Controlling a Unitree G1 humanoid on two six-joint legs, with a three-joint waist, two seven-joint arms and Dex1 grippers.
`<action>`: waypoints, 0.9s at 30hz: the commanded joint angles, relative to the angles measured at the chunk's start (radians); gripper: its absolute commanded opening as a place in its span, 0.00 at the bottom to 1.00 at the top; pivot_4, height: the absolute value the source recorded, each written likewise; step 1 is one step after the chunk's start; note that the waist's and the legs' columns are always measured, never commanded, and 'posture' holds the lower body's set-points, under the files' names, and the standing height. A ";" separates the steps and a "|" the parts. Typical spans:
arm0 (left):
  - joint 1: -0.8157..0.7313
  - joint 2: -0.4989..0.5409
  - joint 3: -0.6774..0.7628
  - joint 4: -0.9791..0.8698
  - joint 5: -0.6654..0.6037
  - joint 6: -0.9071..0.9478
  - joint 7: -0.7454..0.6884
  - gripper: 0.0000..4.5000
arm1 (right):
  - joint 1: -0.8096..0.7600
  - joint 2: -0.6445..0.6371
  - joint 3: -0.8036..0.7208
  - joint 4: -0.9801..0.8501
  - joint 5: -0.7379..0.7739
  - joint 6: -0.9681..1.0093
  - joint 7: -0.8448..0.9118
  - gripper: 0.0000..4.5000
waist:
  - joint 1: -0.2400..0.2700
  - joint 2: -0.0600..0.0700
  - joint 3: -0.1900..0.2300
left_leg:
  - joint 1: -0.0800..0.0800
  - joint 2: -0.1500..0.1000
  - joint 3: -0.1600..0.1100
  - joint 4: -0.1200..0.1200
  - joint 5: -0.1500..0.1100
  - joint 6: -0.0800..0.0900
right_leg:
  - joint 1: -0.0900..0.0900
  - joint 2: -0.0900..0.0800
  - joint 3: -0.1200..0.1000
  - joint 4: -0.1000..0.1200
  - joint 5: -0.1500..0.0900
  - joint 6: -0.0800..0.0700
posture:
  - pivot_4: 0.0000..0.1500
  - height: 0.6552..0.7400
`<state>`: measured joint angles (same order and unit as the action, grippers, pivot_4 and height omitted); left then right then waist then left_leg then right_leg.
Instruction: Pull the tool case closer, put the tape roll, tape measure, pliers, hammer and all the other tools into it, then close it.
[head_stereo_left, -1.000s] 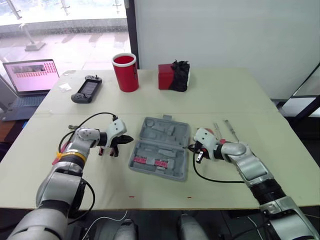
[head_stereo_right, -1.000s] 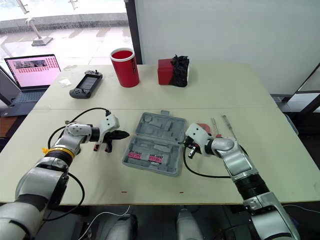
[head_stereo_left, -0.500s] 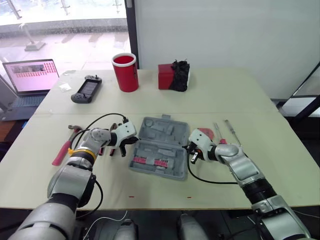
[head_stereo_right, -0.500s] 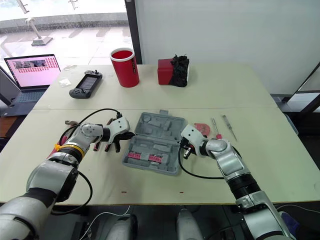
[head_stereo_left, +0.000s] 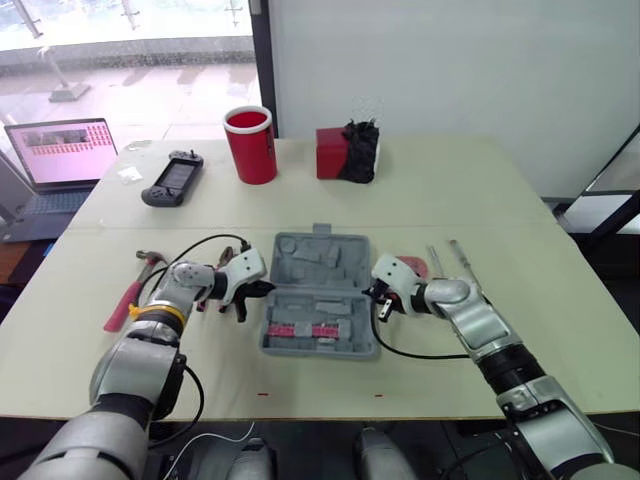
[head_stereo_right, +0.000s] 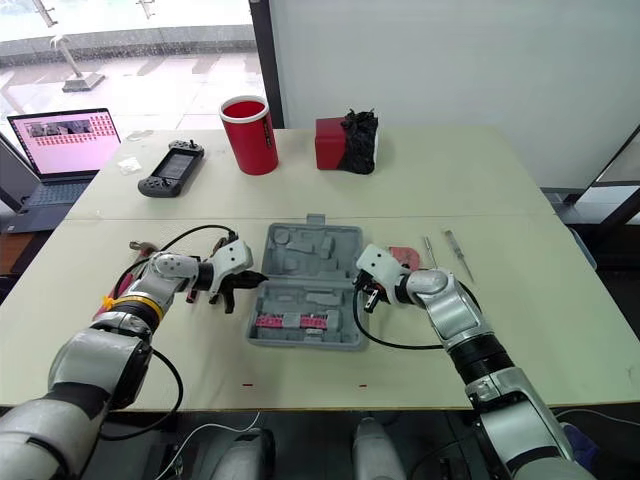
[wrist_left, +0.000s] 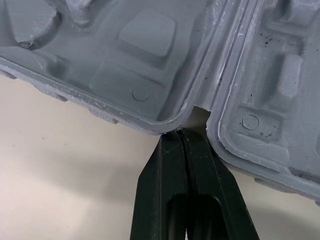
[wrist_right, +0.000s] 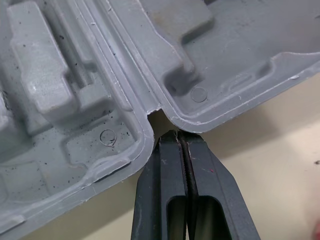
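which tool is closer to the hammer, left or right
Left. The left tool is at the case's left edge, with the hammer further out on that same side; the right tool is at the case's right edge, across the case from it.

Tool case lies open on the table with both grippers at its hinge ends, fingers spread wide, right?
Not quite. The tool case is open with the left gripper and right gripper at its hinge ends, but both wrist views show the fingers shut.
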<state>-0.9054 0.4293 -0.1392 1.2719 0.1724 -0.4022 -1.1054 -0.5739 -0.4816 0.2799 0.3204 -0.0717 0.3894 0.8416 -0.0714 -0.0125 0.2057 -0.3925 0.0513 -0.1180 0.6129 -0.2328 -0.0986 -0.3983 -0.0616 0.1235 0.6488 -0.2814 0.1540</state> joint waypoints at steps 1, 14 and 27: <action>0.037 -0.001 0.006 -0.029 -0.015 -0.005 -0.036 0.00 | -0.018 0.007 0.022 -0.030 0.009 -0.014 0.048 0.01 | 0.000 0.000 0.000 | 0.000 0.000 0.000 0.000 0.000 0.000 | 0.000 0.000 0.000 0.000 0.000 0.000 | 1.00 1.00; 0.221 -0.020 0.013 -0.266 -0.118 0.084 -0.184 0.00 | 0.078 -0.033 0.022 -0.161 0.032 0.058 0.122 0.01 | 0.002 0.000 0.000 | 0.001 0.000 0.000 0.000 0.000 0.000 | 0.001 0.000 0.000 0.000 0.000 0.000 | 1.00 1.00; 0.469 0.064 -0.029 -0.742 -0.182 0.319 -0.234 0.00 | 0.202 -0.057 0.042 -0.358 0.084 0.219 0.169 0.01 | 0.002 0.000 -0.001 | 0.001 0.000 0.000 0.001 0.000 0.000 | 0.002 0.000 0.000 0.000 0.000 0.000 | 1.00 1.00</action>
<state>-0.4595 0.4933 -0.1301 0.5764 -0.0112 -0.0988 -1.3256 -0.3946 -0.5524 0.2756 0.0195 -0.0272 0.5879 0.9703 -0.0689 -0.0125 0.2051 -0.3912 0.0514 -0.1181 0.6136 -0.2328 -0.0986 -0.3964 -0.0617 0.1235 0.6487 -0.2819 0.1541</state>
